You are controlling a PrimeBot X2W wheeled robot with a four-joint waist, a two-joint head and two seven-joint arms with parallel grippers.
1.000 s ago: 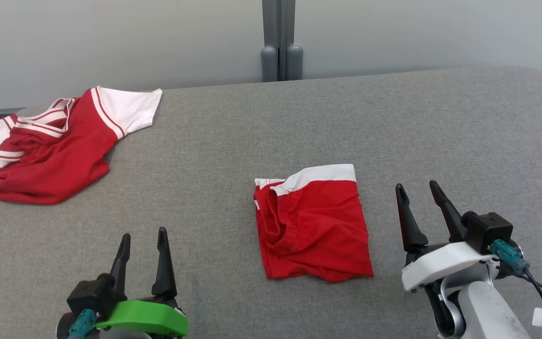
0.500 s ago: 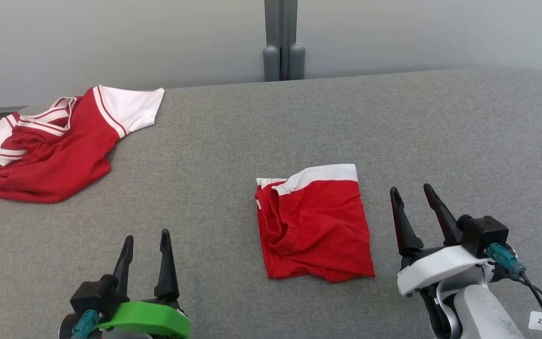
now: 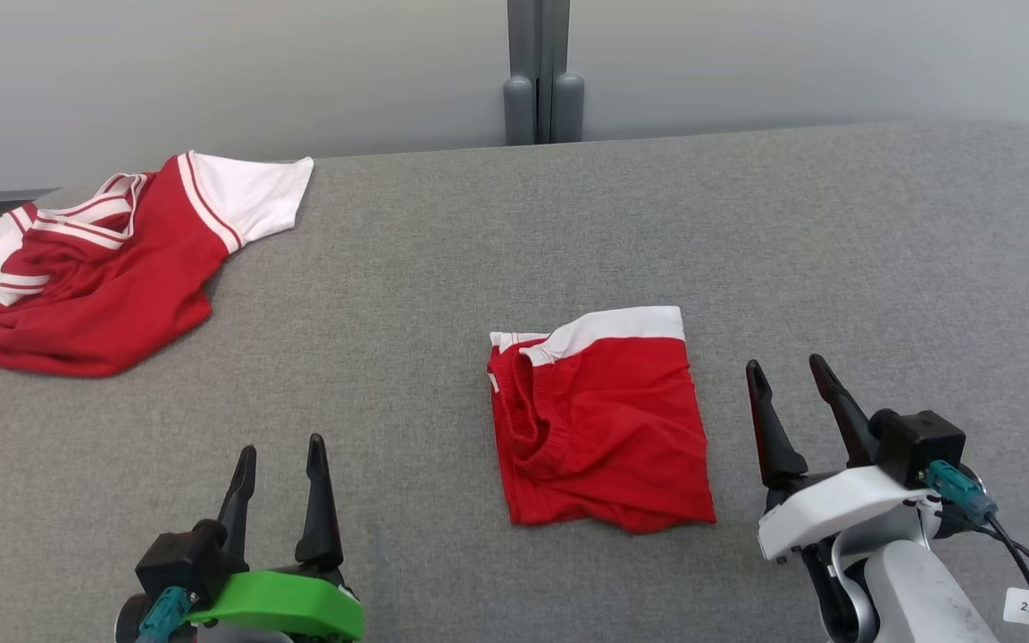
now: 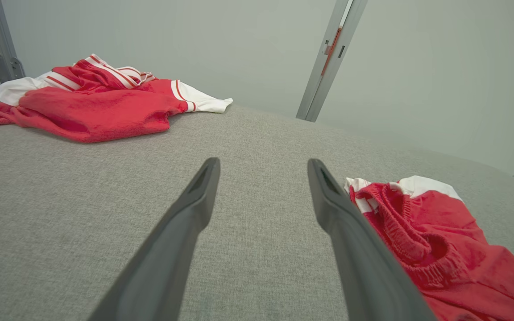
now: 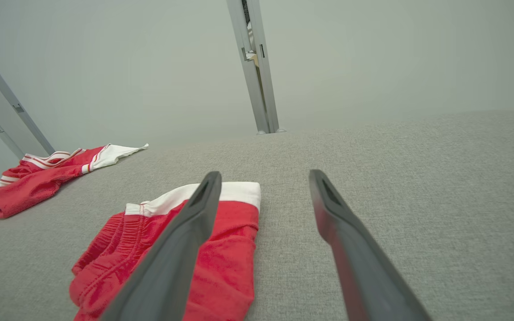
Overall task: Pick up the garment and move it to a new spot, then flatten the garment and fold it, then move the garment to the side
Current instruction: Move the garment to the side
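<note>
Hovering just right of the folded red shorts [image 3: 599,420], the right gripper [image 3: 783,363] is carrying nothing, fingers parted. The left gripper [image 3: 282,444], likewise spread and empty, is hanging well apart at the near left. The shorts are lying mid-way across the grey cushion [image 3: 836,232]. Being soft, light and limp, they are probably calling for a pinch through all layers near the elastic waistband [image 3: 539,429], lest the fold spill open.

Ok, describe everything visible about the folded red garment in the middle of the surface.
The folded red garment looks like soft knit shorts: red body, a white band along its far edge, a gathered elastic waistband curving down its left side. It lies flat in a rough rectangle, rumpled at the near edge, on the grey fabric surface. Nothing else touches it; the right gripper stands open beside it, apart.
</note>
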